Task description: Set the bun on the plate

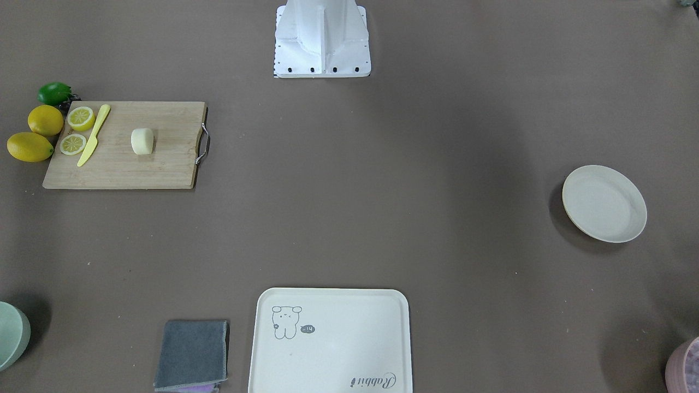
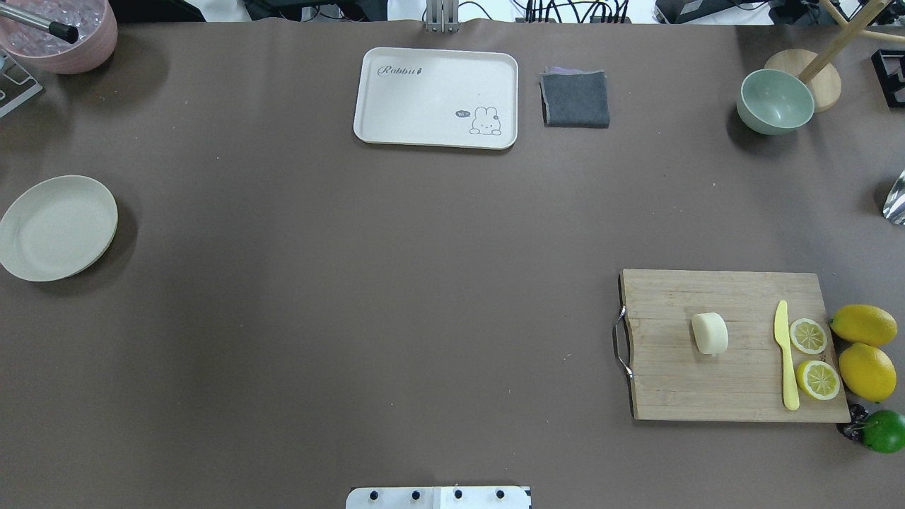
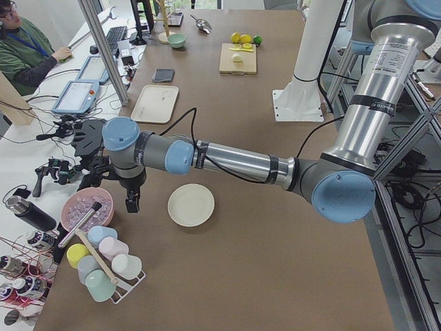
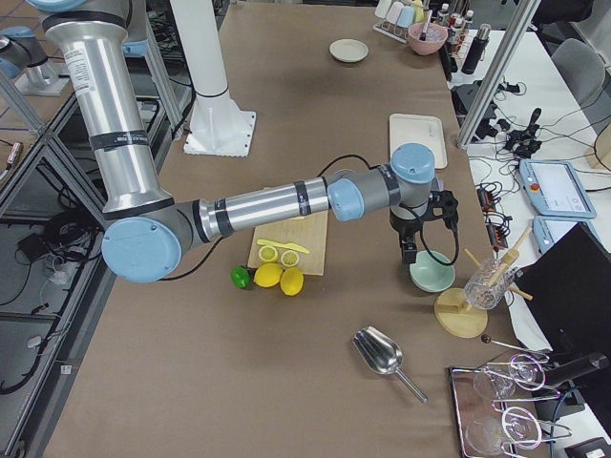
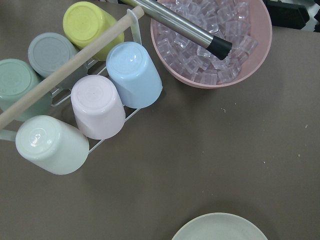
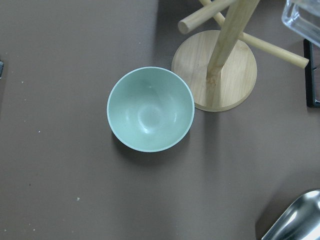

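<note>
Left gripper [image 3: 131,205] near plate [image 3: 191,205], wide open

Knife [image 2: 785,357] and lemon slices [image 2: 808,336] lie on cutting board [image 2: 679,382].

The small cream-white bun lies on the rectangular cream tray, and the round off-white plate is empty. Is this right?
No. The small cream-white bun lies on the wooden cutting board, not on the rectangular cream tray, as the overhead exterior view shows. The round off-white plate is indeed empty.

The plate [image 5: 220,229] runs off the left wrist view's lower edge; the left hand [image 3: 131,204] and right hand [image 4: 410,256] gape.
</note>
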`<action>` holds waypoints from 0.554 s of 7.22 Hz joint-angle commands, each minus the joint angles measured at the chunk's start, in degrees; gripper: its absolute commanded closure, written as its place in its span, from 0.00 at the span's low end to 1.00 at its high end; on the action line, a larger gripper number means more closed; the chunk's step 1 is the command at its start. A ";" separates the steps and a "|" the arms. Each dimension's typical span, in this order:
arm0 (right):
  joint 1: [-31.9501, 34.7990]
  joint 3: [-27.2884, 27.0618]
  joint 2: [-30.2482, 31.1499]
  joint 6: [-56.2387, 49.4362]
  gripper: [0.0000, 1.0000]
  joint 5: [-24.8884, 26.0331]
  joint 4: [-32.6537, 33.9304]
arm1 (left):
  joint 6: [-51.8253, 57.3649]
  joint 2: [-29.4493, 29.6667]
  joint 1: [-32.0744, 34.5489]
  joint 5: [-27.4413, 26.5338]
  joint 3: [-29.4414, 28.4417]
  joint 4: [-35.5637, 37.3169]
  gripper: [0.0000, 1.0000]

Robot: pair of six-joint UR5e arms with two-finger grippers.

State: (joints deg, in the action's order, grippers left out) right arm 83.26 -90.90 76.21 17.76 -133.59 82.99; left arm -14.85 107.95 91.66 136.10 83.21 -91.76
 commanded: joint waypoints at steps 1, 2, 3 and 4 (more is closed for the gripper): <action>-0.02 0.02 0.43 -0.01 0.00 0.00 -0.02 | -0.01 -0.55 0.44 0.04 0.46 -0.09 0.02; -0.02 -0.24 0.52 0.08 0.00 -0.18 -0.02 | -0.01 -1.77 0.71 0.04 0.73 -0.17 0.02; -0.02 -0.59 0.61 0.08 0.00 -0.35 -0.02 | 0.43 -2.04 0.89 0.13 0.73 -0.26 0.02; 0.06 -0.68 0.52 0.00 0.00 -0.44 -0.10 | 0.52 -2.13 0.89 0.13 0.47 -0.44 0.02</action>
State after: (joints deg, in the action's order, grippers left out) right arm 83.24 -91.37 76.73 17.81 -133.89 82.95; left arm -14.53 106.13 92.44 136.20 83.81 -92.02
